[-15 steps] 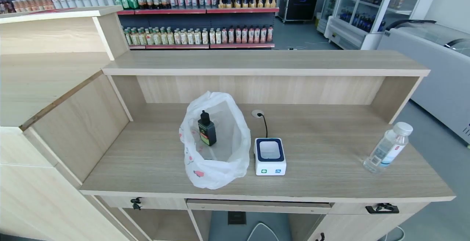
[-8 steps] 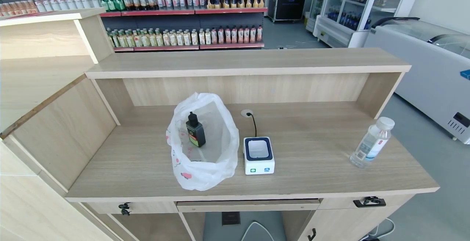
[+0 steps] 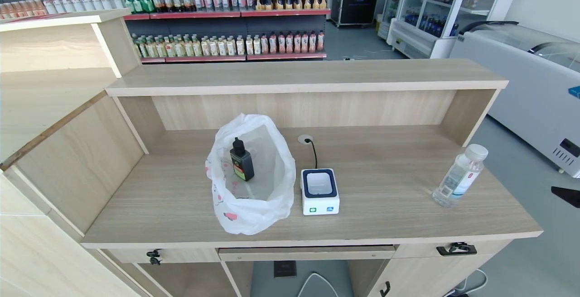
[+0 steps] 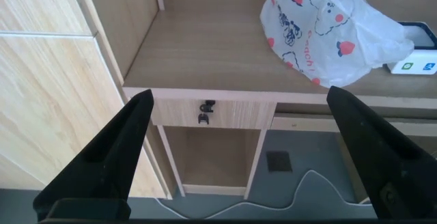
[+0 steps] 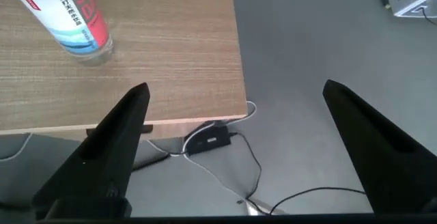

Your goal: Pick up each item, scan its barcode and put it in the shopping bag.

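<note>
A white printed shopping bag (image 3: 251, 197) stands open on the wooden counter (image 3: 389, 188), with a dark bottle (image 3: 241, 161) upright inside it. Just right of the bag sits the white barcode scanner (image 3: 319, 191). A clear water bottle (image 3: 460, 175) stands near the counter's right end, and the right wrist view has the water bottle (image 5: 65, 12) close by. My right gripper (image 5: 235, 91) is open over the floor, just off the counter's right front corner. My left gripper (image 4: 239, 95) is open and raised in front of the counter, before the shopping bag (image 4: 328, 26).
A raised shelf (image 3: 308, 77) runs along the counter's back and a side panel (image 3: 86, 161) closes its left end. The scanner's cable (image 3: 313, 152) runs to a hole behind it. Drawer handles (image 3: 455, 248) sit under the front edge. Cables (image 5: 218, 142) lie on the floor; a freezer (image 3: 530, 75) stands at right.
The head camera shifted early on, sliding the whole scene left. A dark part of my right arm has come into the head view's right edge. The items have not moved.
</note>
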`<state>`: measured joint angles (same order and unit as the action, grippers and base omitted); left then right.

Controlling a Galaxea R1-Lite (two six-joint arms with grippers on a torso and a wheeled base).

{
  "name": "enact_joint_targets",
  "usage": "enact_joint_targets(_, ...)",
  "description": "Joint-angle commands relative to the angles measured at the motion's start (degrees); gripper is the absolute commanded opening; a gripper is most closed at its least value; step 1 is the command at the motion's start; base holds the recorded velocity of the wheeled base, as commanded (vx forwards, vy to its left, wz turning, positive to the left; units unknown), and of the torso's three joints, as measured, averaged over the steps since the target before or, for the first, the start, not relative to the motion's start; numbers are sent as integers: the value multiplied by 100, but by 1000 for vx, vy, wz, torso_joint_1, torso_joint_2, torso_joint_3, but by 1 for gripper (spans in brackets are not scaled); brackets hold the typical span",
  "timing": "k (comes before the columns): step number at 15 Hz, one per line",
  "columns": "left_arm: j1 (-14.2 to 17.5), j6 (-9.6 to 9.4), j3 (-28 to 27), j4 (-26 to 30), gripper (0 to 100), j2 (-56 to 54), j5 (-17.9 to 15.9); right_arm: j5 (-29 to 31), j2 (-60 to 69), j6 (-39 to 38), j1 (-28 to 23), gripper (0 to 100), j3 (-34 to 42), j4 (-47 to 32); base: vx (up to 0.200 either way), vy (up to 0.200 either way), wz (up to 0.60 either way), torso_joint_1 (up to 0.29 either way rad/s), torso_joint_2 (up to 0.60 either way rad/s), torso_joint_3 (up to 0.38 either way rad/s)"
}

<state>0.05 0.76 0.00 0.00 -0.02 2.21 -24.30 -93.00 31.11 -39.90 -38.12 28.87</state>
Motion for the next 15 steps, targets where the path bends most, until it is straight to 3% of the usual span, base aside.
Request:
enact_joint_targets(1,4,4,0,0,100,2,-1,-181,-579,9,140,100,-55,269,0,0,0,0,0,0)
enact_joint_targets(5,4,4,0,0,100,2,-1,-427,-1132,-35,404,100,-108,963,0,0,0,0,0,0)
enact_joint_targets(8,4,4,0,0,100,2,-1,-928,-1440,-35,703,100,-134,1183,0,0,0,0,0,0)
enact_joint_targets(15,4,4,0,0,100,2,8,-954,-2275,-96,1441,100,-547,2105,0,0,0,0,0,0)
